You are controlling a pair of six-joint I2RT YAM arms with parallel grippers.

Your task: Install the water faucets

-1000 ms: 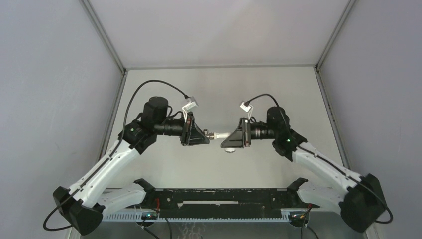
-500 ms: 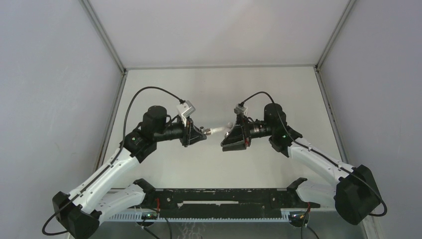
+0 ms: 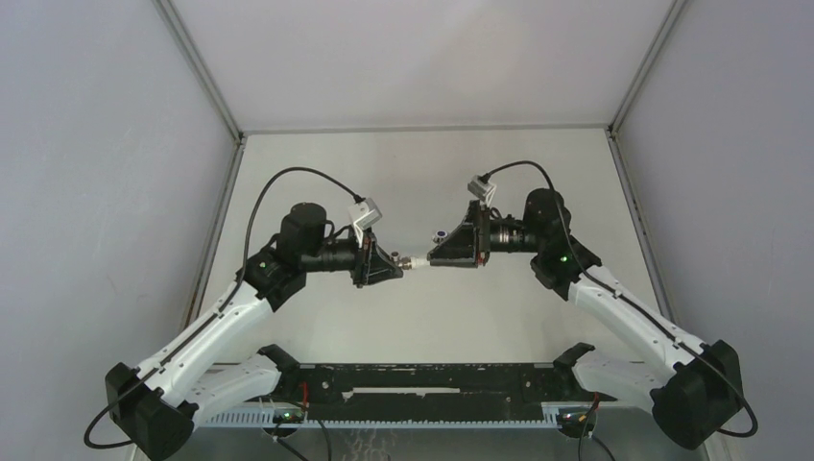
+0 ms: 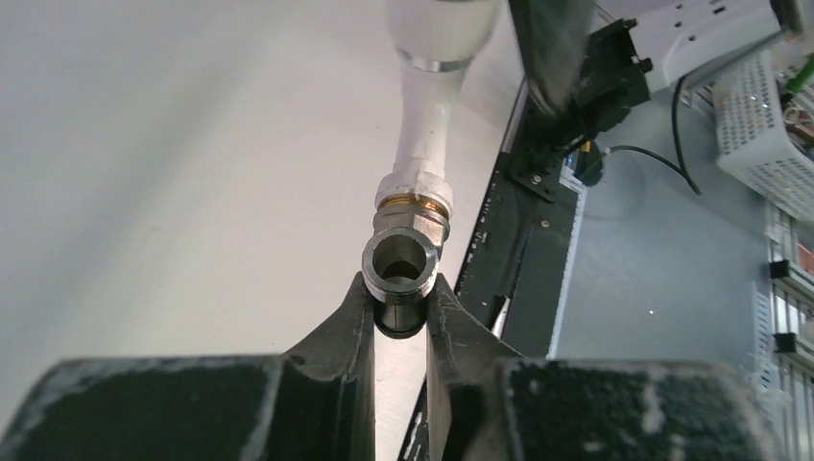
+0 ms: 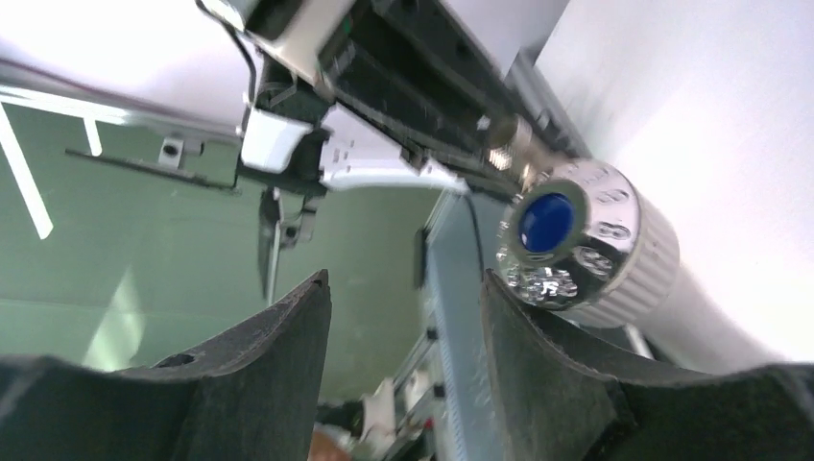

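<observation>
My left gripper (image 3: 394,265) (image 4: 399,296) is shut on the short grey metal fitting (image 4: 401,267), whose threaded open end faces the left wrist camera. A brass nut joins the fitting to the white tap piece (image 4: 429,134) (image 3: 420,259), and both are held above the table. My right gripper (image 3: 434,256) (image 5: 403,293) is open with nothing between its fingers. The tap's ribbed white knob with a chrome face and blue cap (image 5: 576,242) (image 3: 440,233) sits just outside the right finger (image 5: 538,355).
A black rail (image 3: 422,379) runs along the near edge between the arm bases. Grey walls enclose the white table (image 3: 422,173) on the left, right and back. Camera cables loop above both wrists.
The right wrist has rolled and risen; the tap's knob has swung from the near side of the joint to the far side. The left gripper has kept hold of the fitting.
</observation>
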